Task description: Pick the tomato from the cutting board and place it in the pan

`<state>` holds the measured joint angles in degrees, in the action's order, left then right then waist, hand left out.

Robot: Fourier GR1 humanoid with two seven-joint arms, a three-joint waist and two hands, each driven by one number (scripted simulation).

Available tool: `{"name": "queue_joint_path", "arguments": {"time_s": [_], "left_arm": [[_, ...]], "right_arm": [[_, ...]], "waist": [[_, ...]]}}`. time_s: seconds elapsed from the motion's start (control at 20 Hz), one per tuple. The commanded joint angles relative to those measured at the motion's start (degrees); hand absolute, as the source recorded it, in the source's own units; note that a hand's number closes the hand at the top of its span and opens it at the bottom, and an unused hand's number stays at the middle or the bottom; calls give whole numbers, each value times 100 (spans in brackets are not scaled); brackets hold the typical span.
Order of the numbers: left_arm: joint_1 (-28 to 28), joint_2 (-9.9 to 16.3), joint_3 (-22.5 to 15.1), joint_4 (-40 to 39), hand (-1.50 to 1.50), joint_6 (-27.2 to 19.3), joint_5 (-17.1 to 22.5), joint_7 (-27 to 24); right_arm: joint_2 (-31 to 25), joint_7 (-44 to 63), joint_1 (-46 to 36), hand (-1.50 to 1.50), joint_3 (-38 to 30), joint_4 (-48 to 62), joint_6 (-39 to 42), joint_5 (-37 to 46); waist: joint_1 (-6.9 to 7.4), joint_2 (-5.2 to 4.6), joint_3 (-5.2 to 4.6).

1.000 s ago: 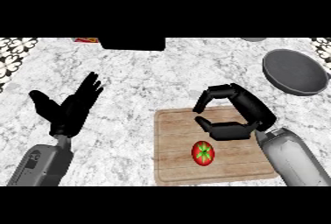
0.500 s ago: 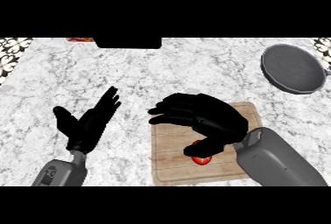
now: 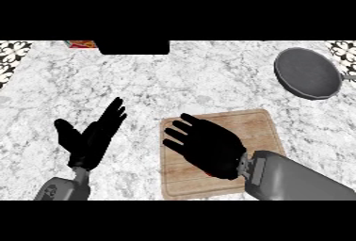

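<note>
My right hand (image 3: pixel 208 150), fingers spread, covers the tomato (image 3: pixel 208 174) on the cutting board (image 3: pixel 261 127); I should close evenly around it before lifting.

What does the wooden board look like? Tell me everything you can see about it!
The cutting board is a light wooden rectangle with rounded corners and a grain running across it. It lies flat on the marble counter, in front of the robot, below the dark pan. The right hand is spread over its left half, hiding most of the tomato; only a red sliver shows.
</note>
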<state>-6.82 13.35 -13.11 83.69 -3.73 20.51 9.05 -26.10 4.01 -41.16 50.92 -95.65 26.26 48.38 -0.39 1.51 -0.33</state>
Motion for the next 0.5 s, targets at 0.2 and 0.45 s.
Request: {"name": "queue_joint_path", "arguments": {"time_s": [0.2, 0.45], "left_arm": [[-57, 87, 136, 319, 0, -33, 123, 300], [226, -162, -86, 232, 0, -24, -43, 50]], "right_arm": [[867, 2201, 51, -150, 1321, -225, 2596, 795], [1556, 3417, 878, -150, 1594, -366, 3472, 1180]], "waist": [[-44, -44, 15], [-35, -113, 26]]}}
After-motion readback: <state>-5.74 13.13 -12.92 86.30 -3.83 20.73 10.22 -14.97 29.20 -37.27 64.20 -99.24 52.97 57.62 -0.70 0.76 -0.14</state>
